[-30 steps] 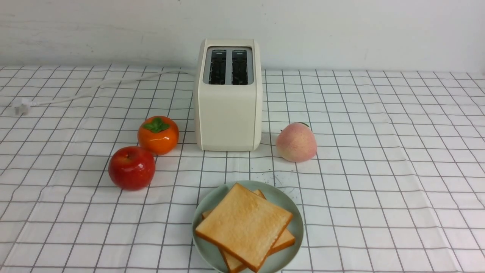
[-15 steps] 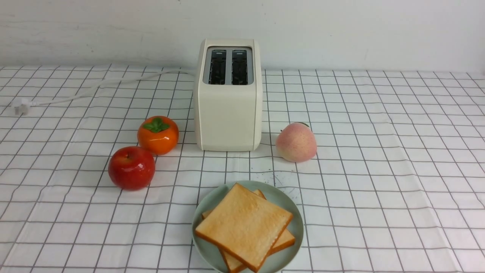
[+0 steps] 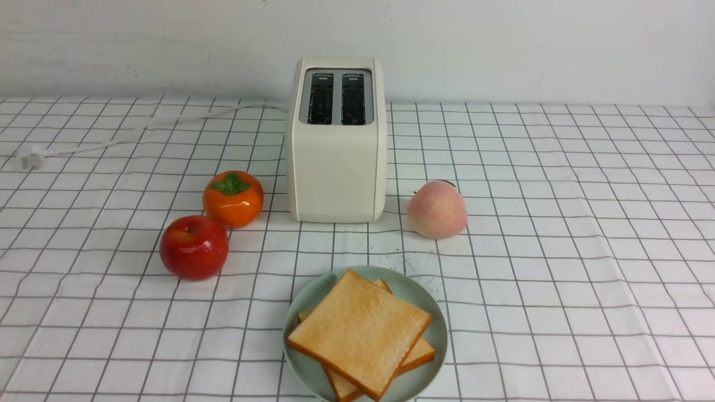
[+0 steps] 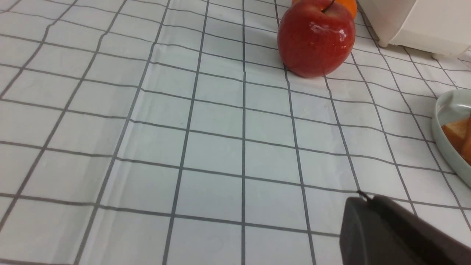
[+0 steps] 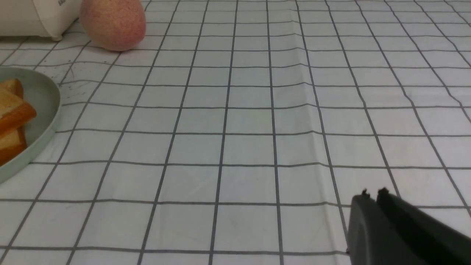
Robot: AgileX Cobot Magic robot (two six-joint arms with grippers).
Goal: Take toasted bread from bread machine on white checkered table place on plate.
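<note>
Clenching left jaws, bare | showing right jaws too, can't tell whether open or clenched | now seeing two toast slices (image 3: pixel 360 332) stacked askew on green plate (image 3: pixel 438 363), on checkered counter (image 3: pixel 558 290) | next, spotting apple (image 3: pixel 194 247), peach (image 3: pixel 437 210), persimmon (image 3: pixel 233 202) | farther back, finding cream toaster (image 3: pixel 338 173), white cord (image 3: pixel 184 117) trailing left

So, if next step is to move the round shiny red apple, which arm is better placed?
Probably left: the apple lies on the robot's left, and only the left wrist view shows it.
</note>
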